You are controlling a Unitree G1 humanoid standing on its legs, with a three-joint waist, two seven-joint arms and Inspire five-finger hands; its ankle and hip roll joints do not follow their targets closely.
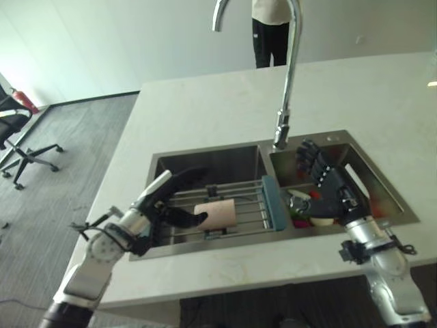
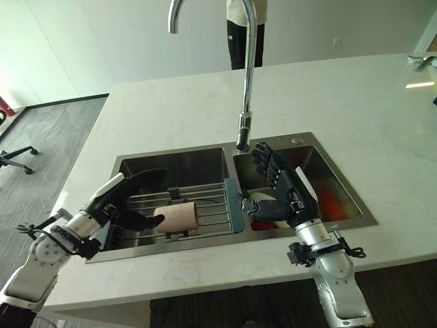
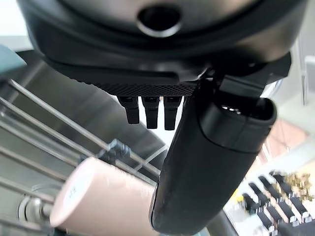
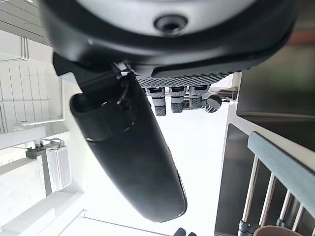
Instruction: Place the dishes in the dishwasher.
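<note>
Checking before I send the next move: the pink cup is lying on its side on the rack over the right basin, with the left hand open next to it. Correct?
Not quite. The pink cup lies on its side on the rack over the left basin, not the right, as the right eye view shows. The left hand is open beside it, as you said.

- The big white counter [image 2: 328,102] has a steel sink [image 2: 300,147] with two bowls set into it.
- A tall curved tap [image 2: 244,75] stands behind the sink.
- A wire rack [image 2: 205,201] sits over the left bowl.
- A pink cup [image 2: 176,217] lies sideways on the rack.
</note>
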